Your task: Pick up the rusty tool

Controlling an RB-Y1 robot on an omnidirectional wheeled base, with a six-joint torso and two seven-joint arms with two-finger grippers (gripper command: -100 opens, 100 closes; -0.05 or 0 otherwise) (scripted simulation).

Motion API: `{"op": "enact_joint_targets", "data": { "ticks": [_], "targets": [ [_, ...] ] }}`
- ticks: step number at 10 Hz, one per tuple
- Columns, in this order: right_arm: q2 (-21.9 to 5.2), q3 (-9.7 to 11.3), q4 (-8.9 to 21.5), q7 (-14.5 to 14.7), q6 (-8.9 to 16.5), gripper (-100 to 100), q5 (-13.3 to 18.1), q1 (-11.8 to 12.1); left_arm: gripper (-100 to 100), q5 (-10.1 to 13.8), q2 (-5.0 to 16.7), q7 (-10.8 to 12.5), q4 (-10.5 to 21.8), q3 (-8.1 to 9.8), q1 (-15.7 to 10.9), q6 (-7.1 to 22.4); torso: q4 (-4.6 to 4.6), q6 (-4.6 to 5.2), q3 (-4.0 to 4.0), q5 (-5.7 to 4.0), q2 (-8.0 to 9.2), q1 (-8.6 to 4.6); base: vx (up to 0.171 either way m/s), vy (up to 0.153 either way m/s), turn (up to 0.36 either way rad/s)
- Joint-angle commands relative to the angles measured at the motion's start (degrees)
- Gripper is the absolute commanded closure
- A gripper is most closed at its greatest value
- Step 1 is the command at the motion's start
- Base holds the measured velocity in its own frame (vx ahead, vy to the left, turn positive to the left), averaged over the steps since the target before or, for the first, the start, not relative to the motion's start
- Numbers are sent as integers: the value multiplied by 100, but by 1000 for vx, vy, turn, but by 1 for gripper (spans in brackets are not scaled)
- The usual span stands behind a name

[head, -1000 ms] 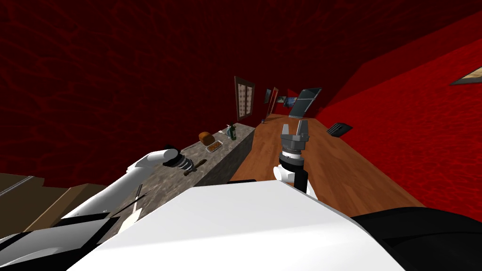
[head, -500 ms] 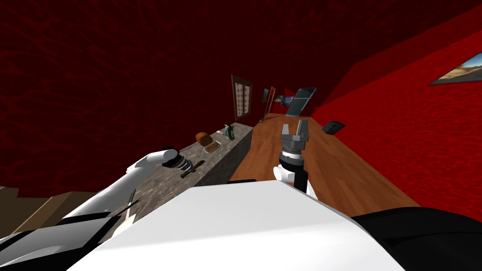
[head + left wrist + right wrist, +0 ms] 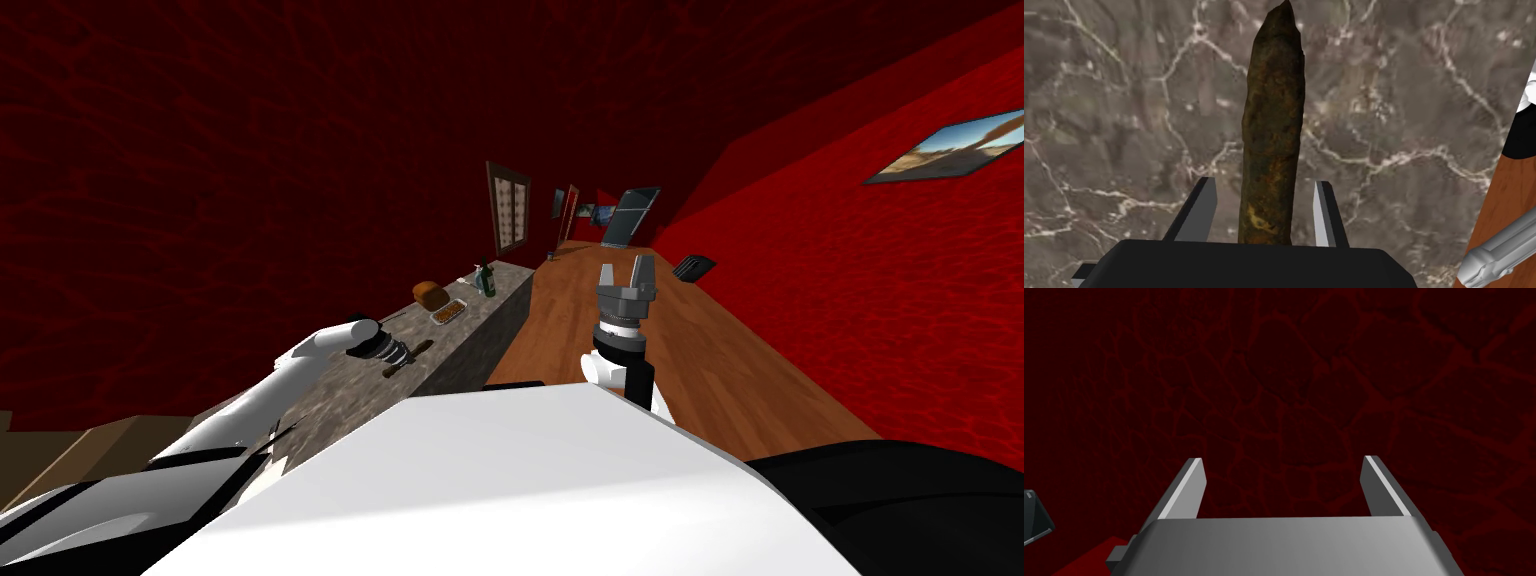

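Both left pincer fingers clear the rusty tool.

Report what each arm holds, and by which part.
Nothing held yet. Left jaws straddle one end of the rusty tool, gaps on both sides; right jaws stand open, empty.

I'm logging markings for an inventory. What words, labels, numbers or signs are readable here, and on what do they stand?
No text can be read anywhere.
rusty tool: bare rust, no marking.
bottle: any label is too small to read.
wall picture: a landscape, no lettering.
counter: veined stone, no print.
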Motion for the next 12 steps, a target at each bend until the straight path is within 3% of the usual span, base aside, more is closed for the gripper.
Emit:
{"op": "enact_joint_targets", "data": {
  "ticks": [1, 4, 5, 6, 9, 11, 12],
  "targets": [
    [0, 0, 0, 0, 0, 0, 0, 0, 100, 0, 0, 0, 0, 0, 0, 0, 0, 0, 0, 0, 0, 0, 0, 0, 0],
    [0, 0, 0, 0, 0, 0, 0, 0, 100, 2, -2, -4, -2, -3, 0, 5, -1, -2, -4, 1, -8, 4, 0, 0, 0],
    [0, 0, 0, 0, 0, 0, 0, 0, 0, 2, -2, -3, -2, -3, 1, 4, -1, -2, -5, 1, -8, 3, 0, 0, 0],
    [0, 0, 0, 0, 0, 0, 0, 0, 100, 71, 75, 53, -194, 16, 45, 81, -1, -1, -5, 1, -8, 3, 29, -5, 169],
    [0, 0, 0, 0, 0, 0, 0, 1, 100, 206, 214, 143, -559, 25, 122, 226, -3, -4, -14, -3, -27, -1, 64, -6, 118],
    [0, 0, 0, 0, 0, 0, 0, 1, 100, 209, 219, 145, -573, 28, 130, 222, -4, -1, -14, -4, -26, -5, 36, -7, 55],
    [0, 0, 0, 0, 0, 0, 0, 0, 0, 213, 223, 152, -586, 29, 132, 231, -3, 2, -11, -2, -18, -2, 0, 0, 0]
  ]
}}
